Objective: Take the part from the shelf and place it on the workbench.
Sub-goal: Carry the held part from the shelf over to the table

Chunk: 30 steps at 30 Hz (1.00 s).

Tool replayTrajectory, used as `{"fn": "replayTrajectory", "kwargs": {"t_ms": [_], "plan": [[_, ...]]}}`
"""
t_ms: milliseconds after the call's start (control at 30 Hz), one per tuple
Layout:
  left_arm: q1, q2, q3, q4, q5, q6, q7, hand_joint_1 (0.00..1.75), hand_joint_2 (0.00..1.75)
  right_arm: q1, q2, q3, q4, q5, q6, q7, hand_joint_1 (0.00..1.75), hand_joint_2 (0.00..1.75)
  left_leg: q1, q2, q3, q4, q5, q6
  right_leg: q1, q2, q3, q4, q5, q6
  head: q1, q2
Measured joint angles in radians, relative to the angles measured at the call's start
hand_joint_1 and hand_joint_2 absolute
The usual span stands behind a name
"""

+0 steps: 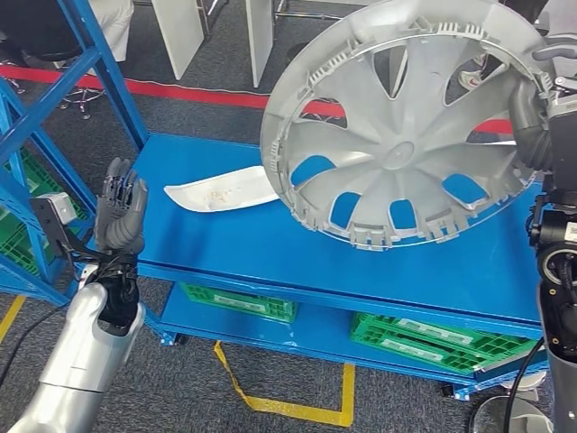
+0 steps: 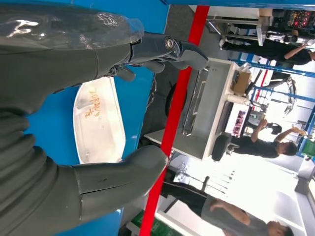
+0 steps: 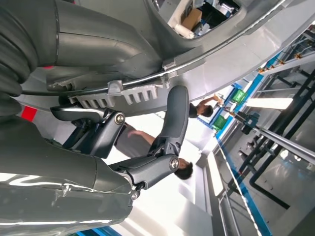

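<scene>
Blue shelf [image 1: 272, 248] on grey carpet [image 1: 204, 117] crossed by red floor line [image 1: 184, 92]

The part is a big round wheel cover [image 1: 408, 126]. It is silver-grey plastic. It has wide spokes that run out from a small round middle, with long holes between them. Little clips and ribs go all around its rim. We see its back side, the hollow side. It is up in the air and tilted, not lying flat. It hangs over the right part of the blue shelf [image 1: 231, 244]. The blue of the shelf shows through its lower holes. The right hand [image 1: 537, 126] holds its rim at the right edge.
</scene>
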Motion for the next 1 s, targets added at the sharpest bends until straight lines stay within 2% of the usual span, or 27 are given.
{"fn": "replayTrajectory", "kwargs": {"t_ms": [1000], "plan": [[-0.003,0.000,0.000,0.000,0.006,0.017,-0.011,0.00,1.75,0.017,0.000,-0.009,0.000,-0.017,-0.007,-0.023,1.75,1.75,0.000,0.000,0.000,0.000,0.000,0.000,0.000,0.000,0.000,0.000,0.000,0.000,0.000,0.000]]}}
